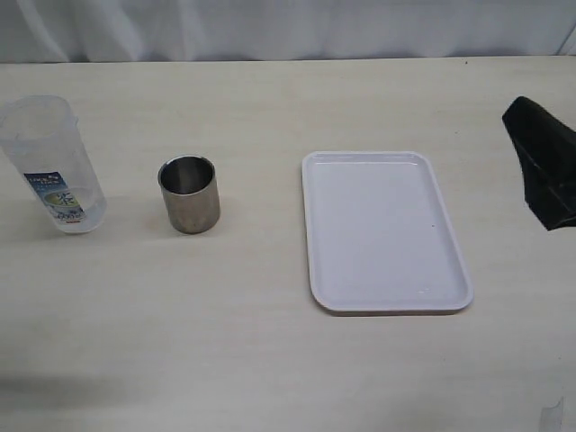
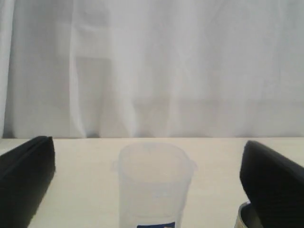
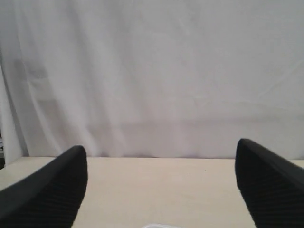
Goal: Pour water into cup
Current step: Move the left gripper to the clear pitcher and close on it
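Note:
A tall clear plastic bottle (image 1: 54,166) with a blue-and-green label stands at the table's left edge. The water in it is too clear for me to make out its level. To its right stands the short steel cup (image 1: 189,193), upright and apart from the bottle. In the left wrist view the bottle (image 2: 153,185) stands ahead, between the wide-apart fingers (image 2: 26,180) of my open left gripper (image 2: 147,159), and nothing touches it. The cup's rim (image 2: 247,216) peeks in beside one finger. My right gripper (image 3: 161,175) is open and empty; it shows as a black shape (image 1: 544,166) at the far right.
A flat white rectangular tray (image 1: 385,232) lies right of the middle, between the cup and the right gripper; its edge (image 3: 161,226) just shows in the right wrist view. A white curtain (image 1: 288,27) closes off the back of the table.

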{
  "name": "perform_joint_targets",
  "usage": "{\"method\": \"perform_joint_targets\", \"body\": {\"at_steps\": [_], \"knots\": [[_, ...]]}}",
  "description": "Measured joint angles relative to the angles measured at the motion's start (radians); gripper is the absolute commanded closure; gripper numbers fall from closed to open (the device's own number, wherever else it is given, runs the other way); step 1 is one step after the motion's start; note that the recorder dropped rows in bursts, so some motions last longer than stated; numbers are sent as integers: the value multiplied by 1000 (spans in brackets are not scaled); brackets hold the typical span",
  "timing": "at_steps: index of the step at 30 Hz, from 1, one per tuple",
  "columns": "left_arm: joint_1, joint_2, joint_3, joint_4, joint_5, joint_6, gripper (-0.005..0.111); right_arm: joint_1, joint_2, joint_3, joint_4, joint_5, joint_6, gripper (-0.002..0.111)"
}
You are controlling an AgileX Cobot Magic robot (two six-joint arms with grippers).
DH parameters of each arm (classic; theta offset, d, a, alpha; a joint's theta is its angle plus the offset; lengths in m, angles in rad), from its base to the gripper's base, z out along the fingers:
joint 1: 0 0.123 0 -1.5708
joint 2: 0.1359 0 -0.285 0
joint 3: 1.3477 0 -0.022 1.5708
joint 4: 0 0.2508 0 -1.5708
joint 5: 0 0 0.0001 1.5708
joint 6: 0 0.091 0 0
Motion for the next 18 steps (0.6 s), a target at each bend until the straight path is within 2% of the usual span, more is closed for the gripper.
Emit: {"method": "perform_joint_targets", "body": {"at_steps": [7, 12, 18], "knots": [[0, 258, 0, 41, -169, 47, 2, 0, 214, -5, -51, -215, 4, 30], [0, 436, -4, 65, -297, 89, 2, 0, 295, -5, -60, -291, -3, 30], [0, 639, -79, 116, -327, 108, 2, 0, 311, -5, -66, -324, -20, 30]]}}
